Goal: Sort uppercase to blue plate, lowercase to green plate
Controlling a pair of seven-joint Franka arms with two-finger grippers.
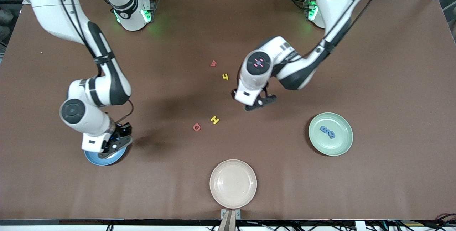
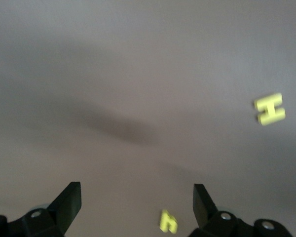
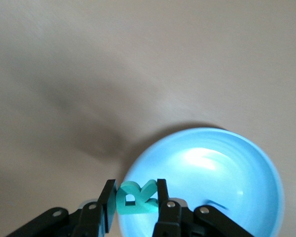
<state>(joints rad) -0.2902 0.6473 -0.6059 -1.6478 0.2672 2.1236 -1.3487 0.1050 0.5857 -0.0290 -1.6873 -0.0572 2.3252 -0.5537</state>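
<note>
My right gripper [image 3: 134, 200] is shut on a teal R [image 3: 135, 197], held upright over the edge of the blue plate [image 3: 212, 187]. In the front view that gripper [image 1: 115, 145] covers most of the blue plate [image 1: 96, 159]. My left gripper [image 1: 259, 103] hangs open over the mat with nothing between its fingers [image 2: 69, 202]. Below it lie a yellow lowercase h [image 2: 168, 221] and a yellow H [image 2: 270, 108]. On the mat I see a red lowercase letter [image 1: 213, 63], the yellow h [image 1: 225, 77], the yellow H [image 1: 214, 119] and a red Q [image 1: 196, 127]. The green plate [image 1: 342, 142] holds two blue lowercase letters [image 1: 327, 131].
A cream plate [image 1: 233, 183] stands at the table edge nearest the front camera, midway between the two arms' ends. The green plate stands toward the left arm's end and the blue plate toward the right arm's end. The loose letters lie around the middle of the brown mat.
</note>
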